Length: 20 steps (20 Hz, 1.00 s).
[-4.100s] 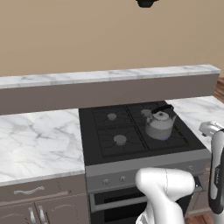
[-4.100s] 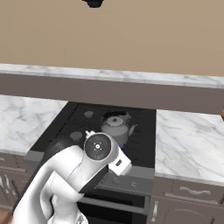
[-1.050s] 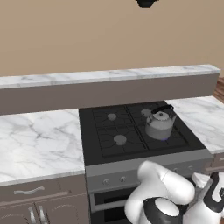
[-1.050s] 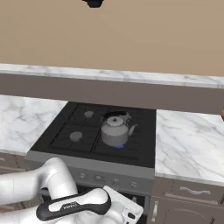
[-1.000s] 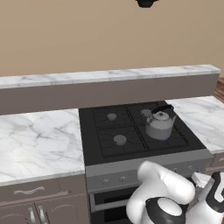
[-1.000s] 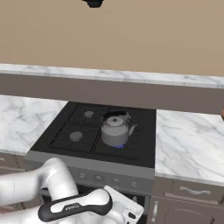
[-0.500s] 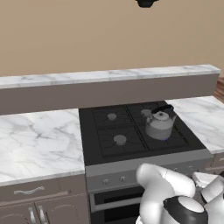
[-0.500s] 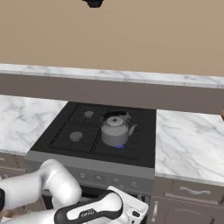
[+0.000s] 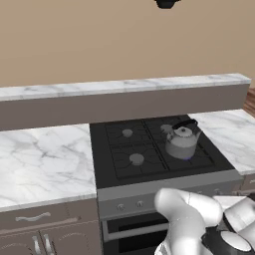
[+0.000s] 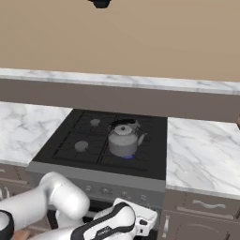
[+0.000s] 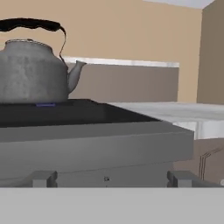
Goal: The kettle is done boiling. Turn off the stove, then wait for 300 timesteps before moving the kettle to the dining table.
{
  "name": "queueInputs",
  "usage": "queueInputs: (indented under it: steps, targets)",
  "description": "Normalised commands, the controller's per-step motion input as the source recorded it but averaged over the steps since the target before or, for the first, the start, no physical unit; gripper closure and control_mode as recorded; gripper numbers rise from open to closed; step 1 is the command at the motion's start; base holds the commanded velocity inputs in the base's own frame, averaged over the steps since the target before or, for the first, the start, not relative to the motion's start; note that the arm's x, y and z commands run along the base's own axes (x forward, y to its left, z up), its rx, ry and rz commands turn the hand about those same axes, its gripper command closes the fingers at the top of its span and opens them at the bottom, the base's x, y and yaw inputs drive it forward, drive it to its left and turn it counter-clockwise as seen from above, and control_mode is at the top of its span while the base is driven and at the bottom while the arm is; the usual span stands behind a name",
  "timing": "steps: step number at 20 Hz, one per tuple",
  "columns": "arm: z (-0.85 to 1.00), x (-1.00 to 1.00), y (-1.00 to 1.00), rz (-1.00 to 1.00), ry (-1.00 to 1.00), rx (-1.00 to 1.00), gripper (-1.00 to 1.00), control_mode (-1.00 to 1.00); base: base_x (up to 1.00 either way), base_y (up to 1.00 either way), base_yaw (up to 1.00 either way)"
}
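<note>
The kettle [image 9: 182, 143] [image 10: 123, 140] [image 11: 33, 76] stands upright on the front right burner of the stove [image 9: 124, 155] [image 10: 79, 136]. A small blue flame [image 10: 126, 157] [image 11: 46, 105] burns under it. My arm is folded low in front of the stove's grey front panel [image 9: 149, 198] [image 11: 96, 148]. The hand view looks level across that panel toward the kettle. My gripper [image 11: 112, 179] is open, its fingertips [image 11: 41, 178] wide apart with nothing between them, just short of the panel. The dining table is out of view.
Marble counters [image 9: 45, 159] [image 10: 201, 154] flank the cooktop on both sides. A raised marble ledge [image 9: 124, 87] runs along the back. Taupe drawers and cabinet doors [image 9: 40, 224] [image 10: 201, 206] sit under the counters beside the oven.
The arm, raised several seconds ago, has dropped in front of the stove and over the last second slid lower and to the right. The kettle has stayed put.
</note>
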Motion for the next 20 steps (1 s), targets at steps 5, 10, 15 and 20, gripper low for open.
queueInputs:
  steps: [5, 10, 15, 20]
  targets:
    - [-0.25, 0.31, -0.01, 0.0, 0.01, -0.09, -1.0, -1.0, 0.0, 0.0, 0.0]
    - [-0.27, 0.32, -0.03, 0.0, 0.01, -0.07, -1.0, -1.0, 0.0, 0.0, 0.0]
    - [-0.31, 0.3, -0.13, 0.0, 0.01, -0.04, -1.0, -1.0, 0.0, 0.0, 0.0]
    - [-0.34, 0.23, -0.19, 0.0, 0.01, -0.04, -1.0, -1.0, 0.0, 0.0, 0.0]
